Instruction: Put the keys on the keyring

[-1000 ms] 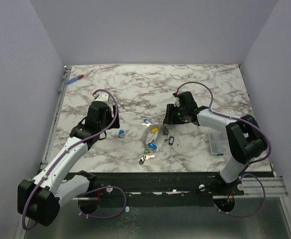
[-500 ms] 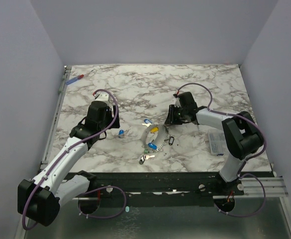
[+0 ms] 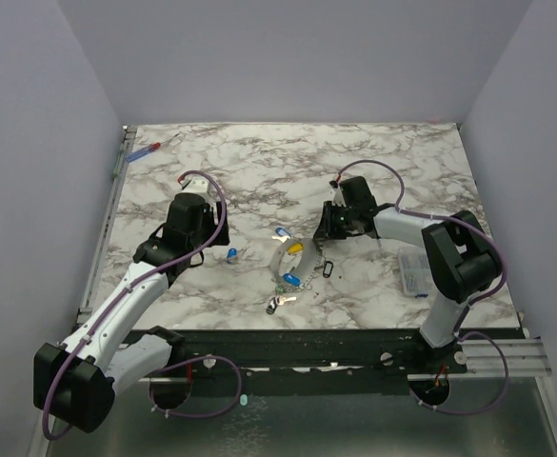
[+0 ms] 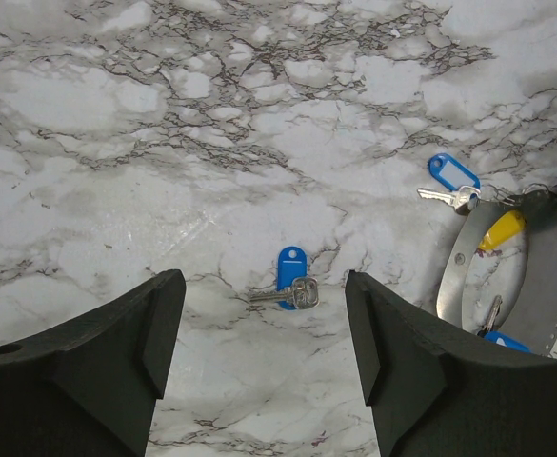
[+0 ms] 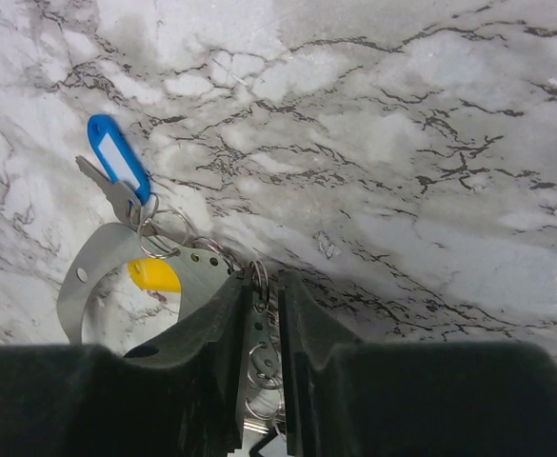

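Observation:
The keyring (image 3: 286,262) is a pale silver band with holes, small split rings and a fine chain, lying mid-table. My right gripper (image 3: 323,235) is shut on its right side; in the right wrist view the band (image 5: 102,262) and rings sit between the near-closed jaws (image 5: 264,286). A blue-tagged key (image 5: 118,162) and a yellow tag (image 5: 154,276) hang at the band. My left gripper (image 4: 264,319) is open and empty, just short of a loose blue-tagged key (image 4: 292,286), which also shows in the top view (image 3: 232,254). The band also appears at the right of the left wrist view (image 4: 459,257).
A silver key (image 3: 278,304) and a black tag (image 3: 328,269) lie by the ring's near side, with another blue tag (image 3: 291,280). A small clear box (image 3: 413,271) sits at the right. A screwdriver (image 3: 145,150) lies at the far left corner. Walls enclose the table.
My right gripper has shifted slightly left and nearer, onto the keyring's right side. The left arm and the keys have not moved.

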`<state>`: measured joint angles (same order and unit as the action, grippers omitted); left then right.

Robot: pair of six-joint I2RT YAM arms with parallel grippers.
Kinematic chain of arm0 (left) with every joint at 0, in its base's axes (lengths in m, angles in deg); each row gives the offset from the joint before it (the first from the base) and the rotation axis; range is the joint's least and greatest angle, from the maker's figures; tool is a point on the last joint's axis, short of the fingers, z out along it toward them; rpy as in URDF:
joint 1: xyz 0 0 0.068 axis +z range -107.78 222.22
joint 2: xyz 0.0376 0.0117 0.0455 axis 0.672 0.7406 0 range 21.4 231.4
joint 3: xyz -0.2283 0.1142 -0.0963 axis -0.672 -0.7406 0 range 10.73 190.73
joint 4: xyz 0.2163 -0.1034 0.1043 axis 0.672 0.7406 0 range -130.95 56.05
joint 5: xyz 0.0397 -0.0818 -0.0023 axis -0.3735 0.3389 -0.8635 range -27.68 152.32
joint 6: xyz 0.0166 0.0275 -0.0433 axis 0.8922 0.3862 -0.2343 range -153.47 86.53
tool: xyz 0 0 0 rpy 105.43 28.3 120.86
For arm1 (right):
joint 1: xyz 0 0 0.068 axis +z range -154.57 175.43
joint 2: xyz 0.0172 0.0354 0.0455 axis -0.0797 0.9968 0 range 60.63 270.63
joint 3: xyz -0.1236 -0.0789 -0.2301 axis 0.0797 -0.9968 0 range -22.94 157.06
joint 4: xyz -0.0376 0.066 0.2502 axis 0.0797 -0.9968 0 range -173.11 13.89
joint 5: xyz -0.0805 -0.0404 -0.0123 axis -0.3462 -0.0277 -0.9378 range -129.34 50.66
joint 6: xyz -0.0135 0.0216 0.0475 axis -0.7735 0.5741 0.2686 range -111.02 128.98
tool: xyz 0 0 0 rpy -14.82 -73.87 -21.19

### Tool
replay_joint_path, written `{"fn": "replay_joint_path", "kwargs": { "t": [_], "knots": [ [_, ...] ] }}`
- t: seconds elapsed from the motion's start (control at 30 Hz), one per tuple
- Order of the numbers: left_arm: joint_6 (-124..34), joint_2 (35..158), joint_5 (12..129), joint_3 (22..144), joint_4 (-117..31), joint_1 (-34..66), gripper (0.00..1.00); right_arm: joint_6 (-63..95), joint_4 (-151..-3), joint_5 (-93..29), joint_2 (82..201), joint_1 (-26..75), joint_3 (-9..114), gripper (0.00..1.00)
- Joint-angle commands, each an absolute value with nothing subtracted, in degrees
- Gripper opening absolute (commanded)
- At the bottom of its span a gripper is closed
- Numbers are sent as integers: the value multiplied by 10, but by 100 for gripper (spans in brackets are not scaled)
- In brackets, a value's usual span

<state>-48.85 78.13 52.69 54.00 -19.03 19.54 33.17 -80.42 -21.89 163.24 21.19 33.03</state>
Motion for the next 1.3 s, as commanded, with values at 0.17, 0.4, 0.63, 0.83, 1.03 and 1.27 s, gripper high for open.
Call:
{"fn": "replay_joint_path", "kwargs": {
  "t": [0.17, 0.4, 0.63, 0.83, 1.03, 1.27],
  "knots": [
    [-483, 776, 539, 537, -202, 194, 75, 318, -801, -192, 1649, 209, 331, 1],
    [-482, 773, 537, 537, -202, 194, 75, 290, -810, -183, 1615, 209, 331, 1],
    [-482, 768, 537, 537, -203, 194, 75, 271, -812, -160, 1576, 209, 325, 1],
    [-482, 764, 538, 537, -204, 195, 75, 250, -817, -157, 1535, 209, 320, 1],
    [-481, 759, 540, 537, -204, 195, 75, 222, -842, -158, 1489, 210, 326, 1],
    [-480, 751, 542, 535, -207, 195, 75, 182, -913, -187, 1431, 224, 367, 1]
  ]
}}
